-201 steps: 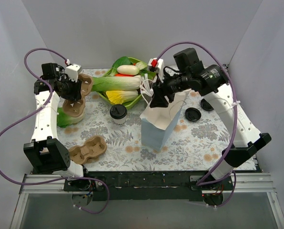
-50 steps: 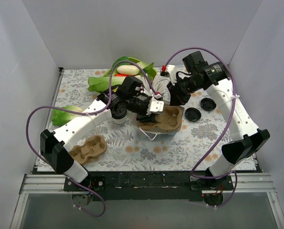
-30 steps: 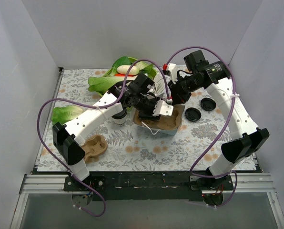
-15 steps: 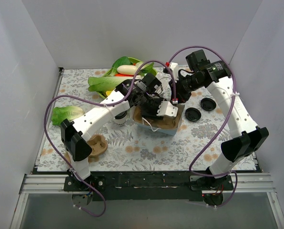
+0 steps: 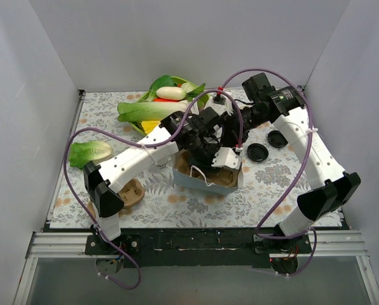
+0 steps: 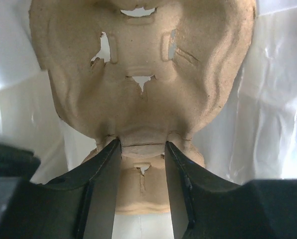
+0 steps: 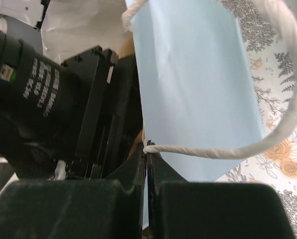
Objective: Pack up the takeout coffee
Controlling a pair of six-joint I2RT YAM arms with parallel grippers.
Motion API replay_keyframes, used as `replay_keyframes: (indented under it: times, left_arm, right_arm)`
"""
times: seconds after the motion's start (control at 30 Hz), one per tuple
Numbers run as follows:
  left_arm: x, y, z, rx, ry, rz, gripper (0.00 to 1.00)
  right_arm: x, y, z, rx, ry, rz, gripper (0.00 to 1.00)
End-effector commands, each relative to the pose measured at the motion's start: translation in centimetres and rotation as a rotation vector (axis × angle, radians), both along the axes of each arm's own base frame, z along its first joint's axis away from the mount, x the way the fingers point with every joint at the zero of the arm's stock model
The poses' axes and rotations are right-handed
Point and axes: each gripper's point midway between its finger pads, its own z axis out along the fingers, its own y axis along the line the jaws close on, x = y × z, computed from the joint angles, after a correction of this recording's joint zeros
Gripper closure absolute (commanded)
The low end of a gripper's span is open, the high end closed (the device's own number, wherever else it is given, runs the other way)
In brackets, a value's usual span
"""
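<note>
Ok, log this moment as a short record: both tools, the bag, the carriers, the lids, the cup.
bag: blue paper bag, mid-table, mouth open upward
left tool: closed on the pulp carrier, reaching inside the bag
right tool: pinched shut on the bag's rope handle
spare carrier: on the table, near left, partly behind the left arm
black lids: two, loose, right of the bag
coffee cup: partly visible under the left arm, left of the bag

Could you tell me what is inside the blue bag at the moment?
A brown carrier, held by the left gripper, fills the bag. Anything beneath the carrier is covered and cannot be seen.
</note>
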Motion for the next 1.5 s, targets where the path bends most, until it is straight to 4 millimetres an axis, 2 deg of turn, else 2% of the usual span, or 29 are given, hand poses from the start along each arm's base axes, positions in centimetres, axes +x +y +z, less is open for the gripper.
replay_keyframes:
  times: [0.0, 0.07, 0.17, 0.2, 0.27, 0.33, 0.4, 0.43, 0.47, 0.5, 0.67, 0.8, 0.9, 1.0, 1.13, 1.17, 1.23, 1.47]
  left_arm:
    - [-1.3, -0.4, 3.9, -0.079, -0.043, 0.007, 1.00]
    - [-0.7, -0.3, 3.7, -0.059, -0.061, 0.022, 1.00]
    - [-0.5, -0.5, 3.0, -0.037, -0.053, 0.034, 1.00]
    - [-0.4, -0.5, 2.6, -0.025, -0.048, 0.040, 1.00]
    - [0.0, -0.2, 2.1, -0.002, -0.058, 0.053, 1.00]
    - [0.2, 0.0, 1.9, 0.014, -0.072, 0.060, 1.00]
    - [0.5, 0.4, 1.7, 0.030, -0.090, 0.061, 1.00]
    - [0.6, 0.5, 1.7, 0.033, -0.096, 0.061, 1.00]
    - [0.5, 0.9, 1.3, 0.049, -0.091, 0.064, 1.00]
    - [0.4, 1.0, 1.0, 0.056, -0.085, 0.063, 1.00]
    - [-0.5, 0.9, -0.5, 0.065, -0.006, 0.045, 1.00]
    - [-0.3, 0.9, -1.7, 0.090, 0.011, 0.029, 1.00]
    - [-0.3, 1.0, -2.6, 0.112, 0.018, 0.018, 1.00]
    - [-0.4, 1.0, -3.8, 0.138, 0.039, 0.008, 1.00]
    - [-0.4, 1.1, -5.2, 0.153, 0.057, 0.008, 1.00]
    - [-0.4, 1.1, -5.7, 0.155, 0.061, 0.012, 1.00]
    - [-0.4, 1.0, -6.1, 0.158, 0.074, 0.018, 1.00]
    - [0.2, 1.3, -7.6, 0.161, 0.077, 0.037, 1.00]
  right_arm:
    - [-1.5, 1.7, 3.6, 0.131, 0.054, 0.031, 0.99]
    - [-1.0, 1.9, 3.5, 0.140, 0.068, 0.030, 0.99]
    - [0.6, 1.1, 1.6, 0.091, 0.099, -0.022, 0.99]
    - [1.2, 0.8, 1.4, 0.087, 0.101, -0.039, 0.95]
    - [3.1, -0.4, 1.2, 0.089, 0.095, -0.090, 0.81]
    - [4.5, -1.0, 1.1, 0.084, 0.080, -0.120, 0.80]
    - [5.3, -1.7, 1.1, 0.085, 0.079, -0.148, 0.71]
    - [5.6, -2.0, 1.3, 0.091, 0.076, -0.156, 0.65]
    - [5.7, -2.0, 1.8, 0.111, 0.068, -0.154, 0.54]
    - [6.1, -2.0, 2.9, 0.131, 0.037, -0.154, 0.50]
    - [6.6, -2.4, 6.4, 0.220, -0.070, -0.130, 0.36]
    - [6.3, -2.8, 8.5, 0.263, -0.118, -0.126, 0.36]
    - [7.2, -4.0, 9.9, 0.249, -0.212, -0.165, 0.36]
    - [9.3, -6.2, 11.3, 0.232, -0.310, -0.254, 0.35]
    - [12.1, -10.2, 13.4, 0.269, -0.387, -0.417, 0.35]
    - [12.2, -10.4, 13.7, 0.285, -0.393, -0.423, 0.35]
    - [12.6, -11.9, 13.7, 0.294, -0.405, -0.464, 0.35]
    - [12.0, -12.2, 12.6, 0.290, -0.372, -0.474, 0.36]
